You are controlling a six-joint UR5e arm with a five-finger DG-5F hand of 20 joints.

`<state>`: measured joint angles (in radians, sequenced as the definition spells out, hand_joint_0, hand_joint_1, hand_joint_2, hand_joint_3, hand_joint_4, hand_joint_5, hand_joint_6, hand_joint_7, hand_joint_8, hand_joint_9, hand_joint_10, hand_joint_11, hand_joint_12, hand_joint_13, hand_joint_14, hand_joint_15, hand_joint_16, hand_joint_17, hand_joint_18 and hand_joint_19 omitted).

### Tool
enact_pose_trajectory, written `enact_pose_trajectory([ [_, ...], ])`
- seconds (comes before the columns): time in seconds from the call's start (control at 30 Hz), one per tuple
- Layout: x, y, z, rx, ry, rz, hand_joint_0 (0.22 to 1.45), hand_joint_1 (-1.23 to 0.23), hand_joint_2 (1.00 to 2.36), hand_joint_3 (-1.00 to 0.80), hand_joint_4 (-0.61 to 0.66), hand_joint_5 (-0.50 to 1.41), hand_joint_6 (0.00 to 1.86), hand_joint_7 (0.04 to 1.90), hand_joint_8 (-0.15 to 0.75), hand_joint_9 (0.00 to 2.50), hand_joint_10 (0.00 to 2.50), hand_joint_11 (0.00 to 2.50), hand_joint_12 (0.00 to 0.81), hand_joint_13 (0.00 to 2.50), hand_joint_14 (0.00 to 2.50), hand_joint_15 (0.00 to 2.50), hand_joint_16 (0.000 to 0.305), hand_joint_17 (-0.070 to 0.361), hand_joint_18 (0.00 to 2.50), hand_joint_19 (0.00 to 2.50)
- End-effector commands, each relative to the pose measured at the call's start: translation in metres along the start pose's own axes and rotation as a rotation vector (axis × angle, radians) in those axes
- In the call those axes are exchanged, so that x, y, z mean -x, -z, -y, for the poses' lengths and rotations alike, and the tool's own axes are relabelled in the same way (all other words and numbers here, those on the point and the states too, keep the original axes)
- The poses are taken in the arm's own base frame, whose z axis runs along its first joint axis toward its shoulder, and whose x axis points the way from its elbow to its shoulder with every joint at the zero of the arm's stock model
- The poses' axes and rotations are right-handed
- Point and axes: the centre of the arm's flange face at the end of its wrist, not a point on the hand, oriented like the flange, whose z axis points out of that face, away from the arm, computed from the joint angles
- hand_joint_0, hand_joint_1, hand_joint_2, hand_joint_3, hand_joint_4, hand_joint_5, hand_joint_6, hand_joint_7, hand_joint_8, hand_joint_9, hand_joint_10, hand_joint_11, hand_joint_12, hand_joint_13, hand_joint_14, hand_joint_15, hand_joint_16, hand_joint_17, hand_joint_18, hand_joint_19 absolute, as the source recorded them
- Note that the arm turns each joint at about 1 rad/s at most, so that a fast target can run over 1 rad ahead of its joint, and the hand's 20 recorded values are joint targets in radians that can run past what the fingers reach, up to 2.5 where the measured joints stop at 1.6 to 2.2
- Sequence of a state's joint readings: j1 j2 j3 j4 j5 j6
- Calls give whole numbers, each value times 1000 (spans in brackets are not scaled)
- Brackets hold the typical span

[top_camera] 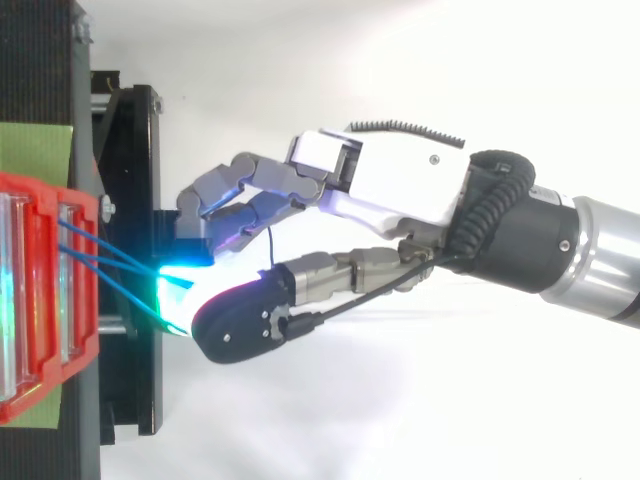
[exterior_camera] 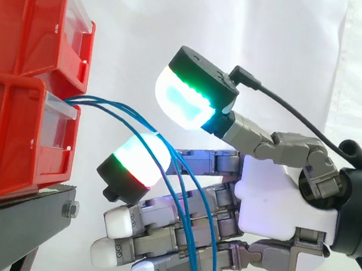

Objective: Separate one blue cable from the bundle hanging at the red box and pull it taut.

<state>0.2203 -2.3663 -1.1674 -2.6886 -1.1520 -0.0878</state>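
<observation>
Blue cables (exterior_camera: 111, 106): the bundle leaves the clear front of the lower red bin (exterior_camera: 7, 139), arches toward the hand, then drops across the fingers and out of the bottom of the side view.
Cable count: three strands can be traced; a fourth may be hidden among them, cannot tell.
Hand (exterior_camera: 280, 195): one, reaching in level from the right, with fingertips near the bins and the palm well back.
Fingers: the thumb pad (exterior_camera: 186, 99) glows green-cyan above the raised finger pad (exterior_camera: 139, 158), with a narrow gap between them. The bundle runs through that gap and lies over the finger pad, not clamped. The other fingers are roughly straight, lower down, behind the hanging strands.
Top view: the cables (top_camera: 110, 250) run from the bin to the cyan glow under the thumb.
Bins: two, the upper red bin (exterior_camera: 22, 21) stacked on the lower, on one black stand (exterior_camera: 16, 217).
Done: hand placed at the bundle, strands between thumb and finger.
Left: by my reading no single strand is isolated, since all lie together and slack. Pinch, separation and pull are all pending.
</observation>
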Motion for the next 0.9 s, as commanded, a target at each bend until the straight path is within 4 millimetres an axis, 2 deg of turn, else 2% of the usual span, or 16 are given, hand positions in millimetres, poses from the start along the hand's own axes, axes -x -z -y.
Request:
enact_pose_trajectory([
  [0.0,3,0,0,-5,1,2,553,-482,1000,-500,152,-188,897,950,312,878,22,685,373,564,14,339,51,115,514,536],
  [0.1,4,0,0,-8,2,3,599,-522,1007,-414,129,-184,898,983,306,880,21,692,363,568,13,339,50,112,515,534],
  [0.23,6,0,1,-8,5,6,587,-589,1017,-253,124,-183,909,1013,312,878,22,690,365,569,13,338,50,112,520,519],
  [0.37,6,0,-1,-6,24,10,591,-671,1021,-182,133,-186,919,1011,308,868,19,698,364,563,13,337,50,112,521,521],
  [0.63,5,2,-19,3,43,7,636,-762,1018,-225,55,-201,932,1012,287,817,22,709,358,554,14,329,49,111,523,504],
  [0.87,5,8,-17,-45,62,-1,708,-835,1007,-424,56,-210,944,976,278,813,22,715,349,557,14,318,48,108,540,477],
])
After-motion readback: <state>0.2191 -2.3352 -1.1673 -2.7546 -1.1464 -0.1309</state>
